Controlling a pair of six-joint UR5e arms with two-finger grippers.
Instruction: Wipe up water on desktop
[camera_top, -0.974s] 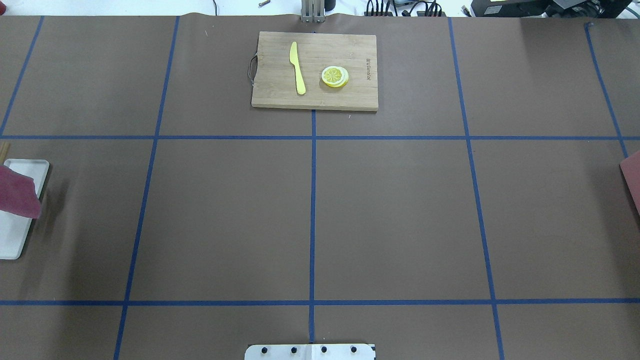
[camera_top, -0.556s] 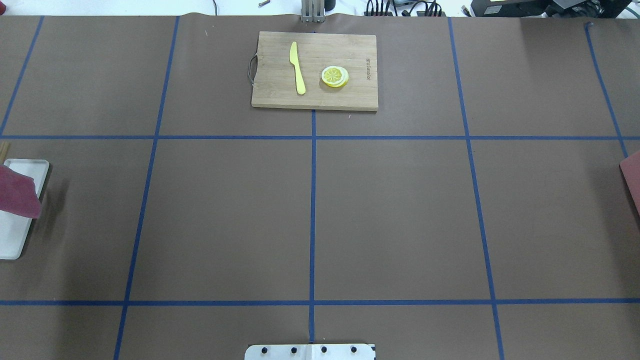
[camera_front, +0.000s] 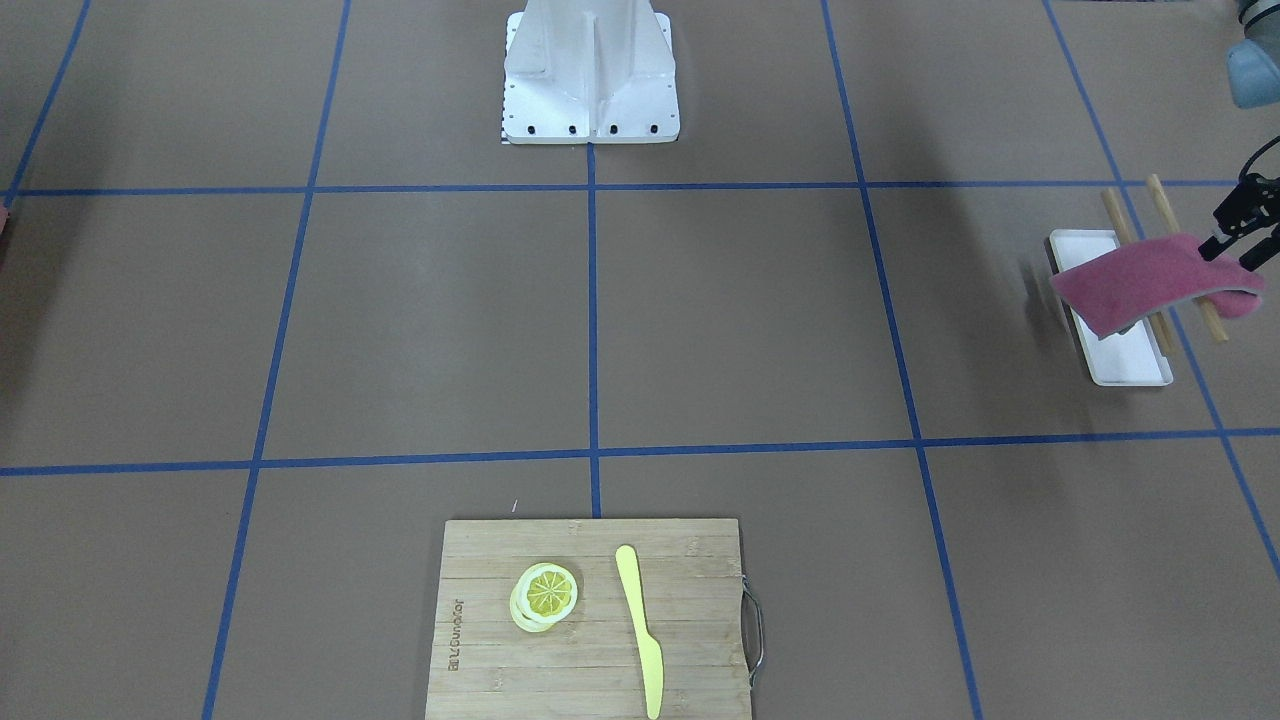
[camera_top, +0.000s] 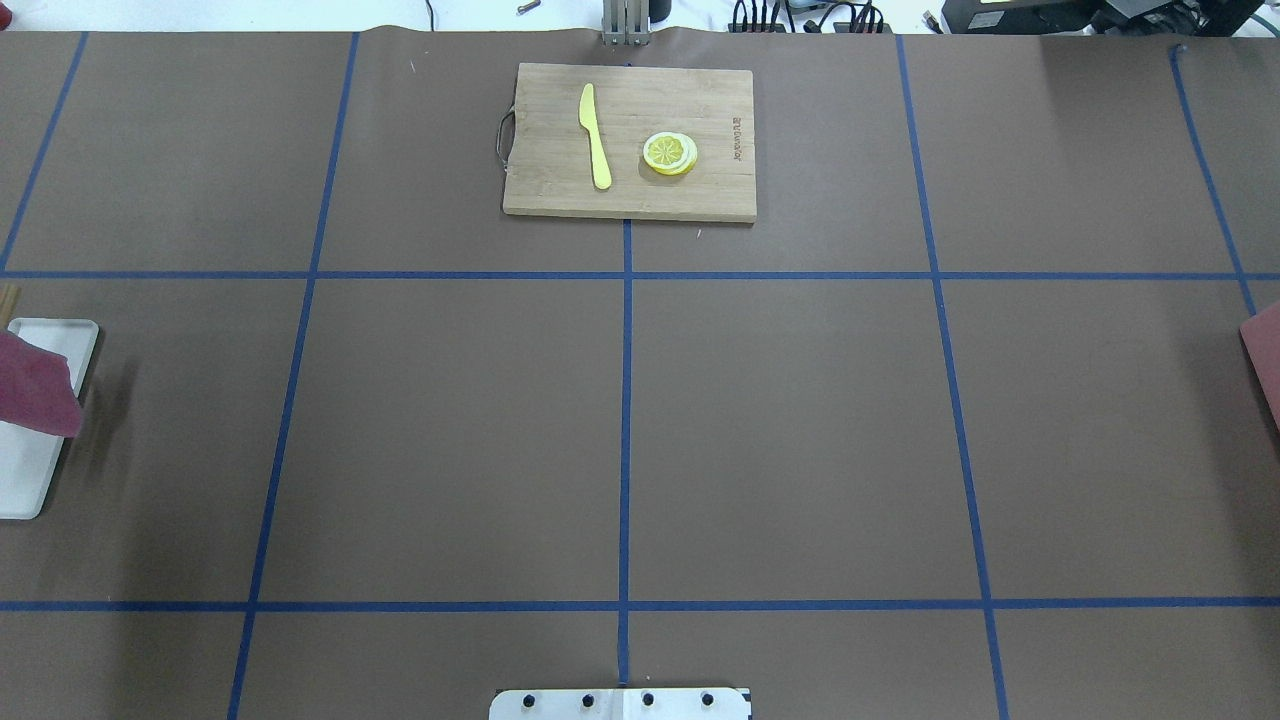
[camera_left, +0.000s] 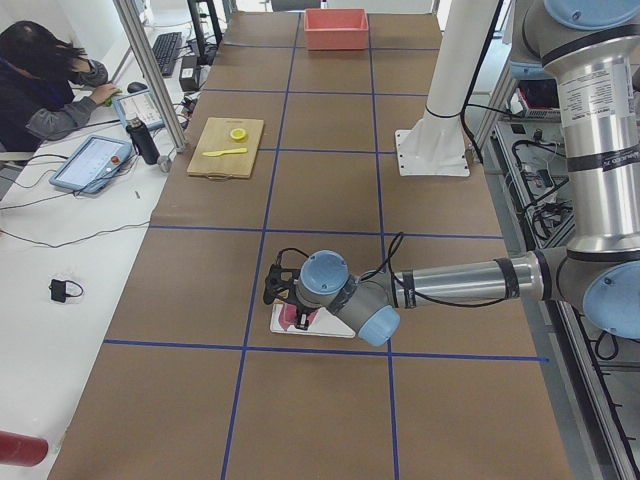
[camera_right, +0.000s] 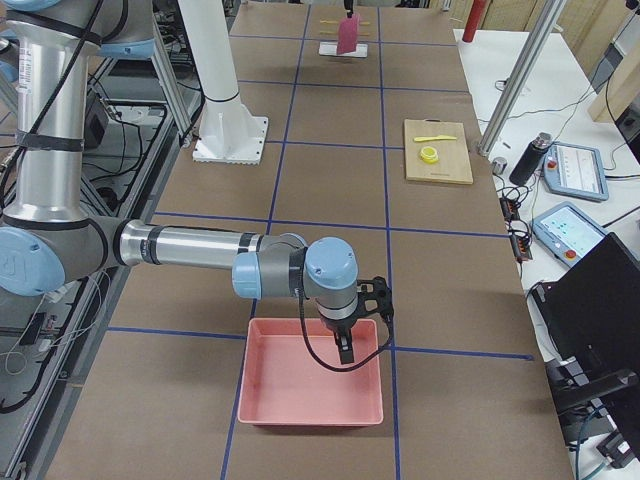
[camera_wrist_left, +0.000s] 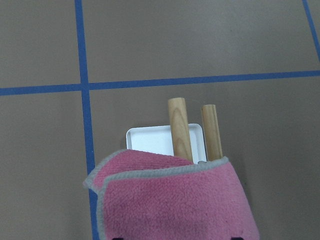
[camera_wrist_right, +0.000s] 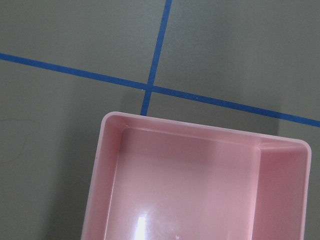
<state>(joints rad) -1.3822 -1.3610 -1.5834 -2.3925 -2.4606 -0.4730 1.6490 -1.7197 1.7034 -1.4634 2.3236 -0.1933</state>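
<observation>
The desktop (camera_top: 780, 430) is a wide brown surface crossed by blue tape lines; I see no water on it. My left gripper (camera_front: 1225, 243) is closing on a pink cloth (camera_front: 1150, 280) that hangs on wooden sticks above a white tray (camera_front: 1130, 368) at the robot's far left. The cloth (camera_wrist_left: 175, 200) fills the bottom of the left wrist view, over the tray (camera_wrist_left: 150, 140). My right gripper (camera_right: 345, 350) hovers over a pink bin (camera_right: 310, 385) at the far right; I cannot tell whether it is open or shut.
Two wooden sticks (camera_wrist_left: 179, 127) lie across the tray. A wooden cutting board (camera_top: 630, 195) with a yellow knife (camera_top: 595, 135) and lemon slices (camera_top: 669, 153) sits at the table's far middle. The robot base (camera_front: 590, 70) stands at the near middle.
</observation>
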